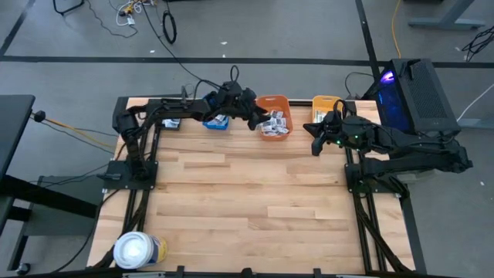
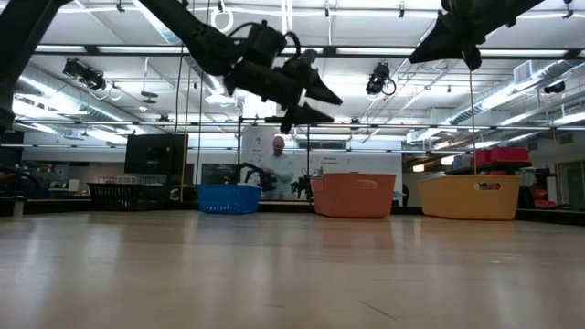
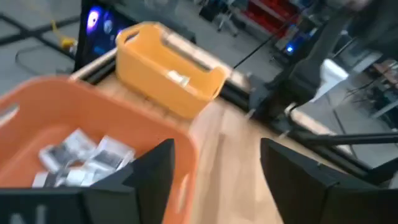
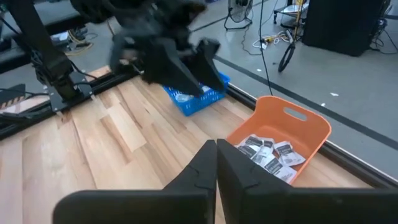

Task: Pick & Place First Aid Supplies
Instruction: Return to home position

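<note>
Left hand (image 1: 257,120) hovers open and empty beside the orange bin (image 1: 274,97). Right hand (image 1: 316,147), closed on nothing, hangs beyond the bin above the wooden surface (image 1: 247,193).

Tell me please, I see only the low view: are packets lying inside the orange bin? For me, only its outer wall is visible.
Observer: Yes. The left wrist view, looking past the open left end effector, shows white packets lying in the orange bin.
Operator: Thank you. The right end effector is cut off at the top edge of my picture. Is it open or shut?
Observer: Shut. In the right wrist view, the right end effector has its two fingers pressed together, with nothing between them.
</note>
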